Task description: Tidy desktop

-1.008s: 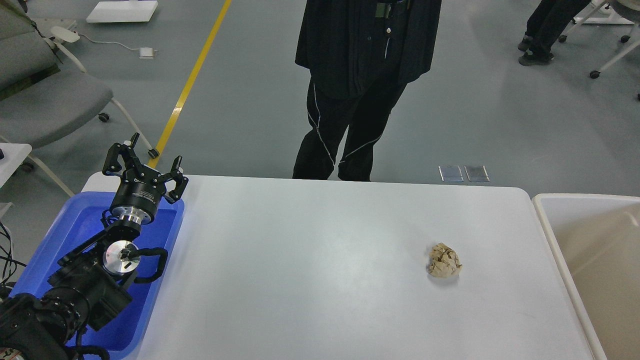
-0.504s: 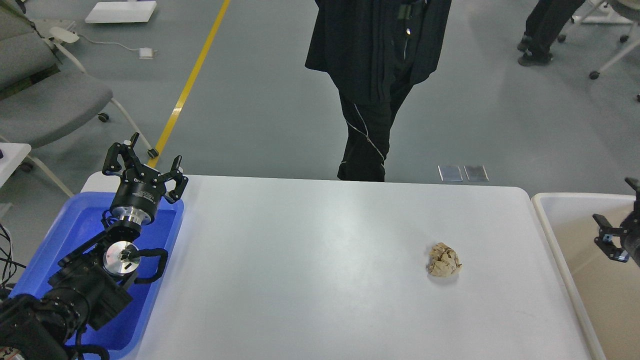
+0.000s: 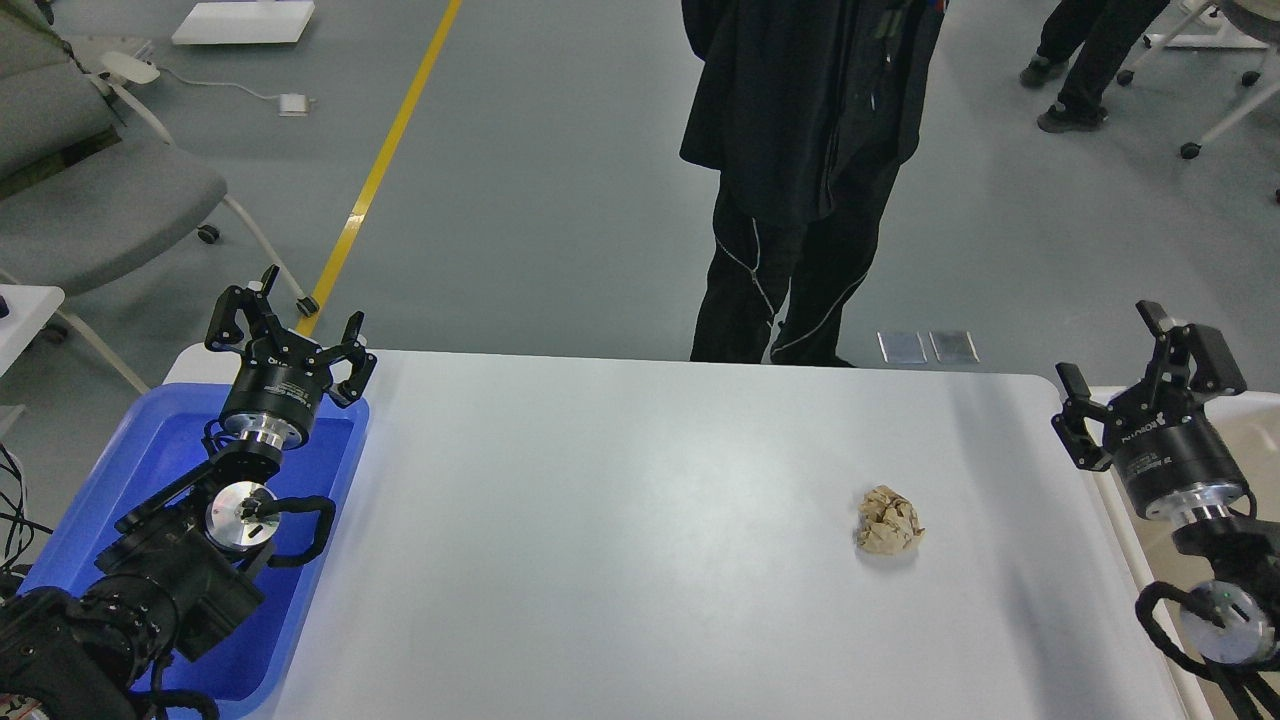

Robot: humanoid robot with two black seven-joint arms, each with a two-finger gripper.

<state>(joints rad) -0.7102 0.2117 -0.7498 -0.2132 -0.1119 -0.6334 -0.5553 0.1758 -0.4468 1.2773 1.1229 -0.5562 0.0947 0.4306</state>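
A grey office chair (image 3: 90, 215) stands on the grey floor at far left, beside a yellow floor line (image 3: 385, 165) running up and away. Nearer, a blue plastic tray (image 3: 150, 450) sits against the left end of the desktop (image 3: 620, 530), the broad white tabletop with rounded corners that fills the middle and lower part of the view. The robot's left arm rises over the tray, its left gripper (image 3: 290, 325) held above the tray's far edge with both black fingers spread wide and nothing between them.

The white surface is bare across its left and centre. Toward the right lies a crumpled ball of brown paper (image 3: 888, 520), resting alone on the desktop and well apart from both grippers.

Beyond the far edge of the table a person in black clothing (image 3: 800, 170) stands, seen from the chest down; a second person's legs (image 3: 1085, 60) show at upper right near the wheeled base of a chair.

At the right end, the right gripper (image 3: 1150, 375) hangs over the desktop's far right corner, fingers wide apart and empty. Behind and beneath it is a beige bin (image 3: 1255, 420), set just beside the table's right edge.
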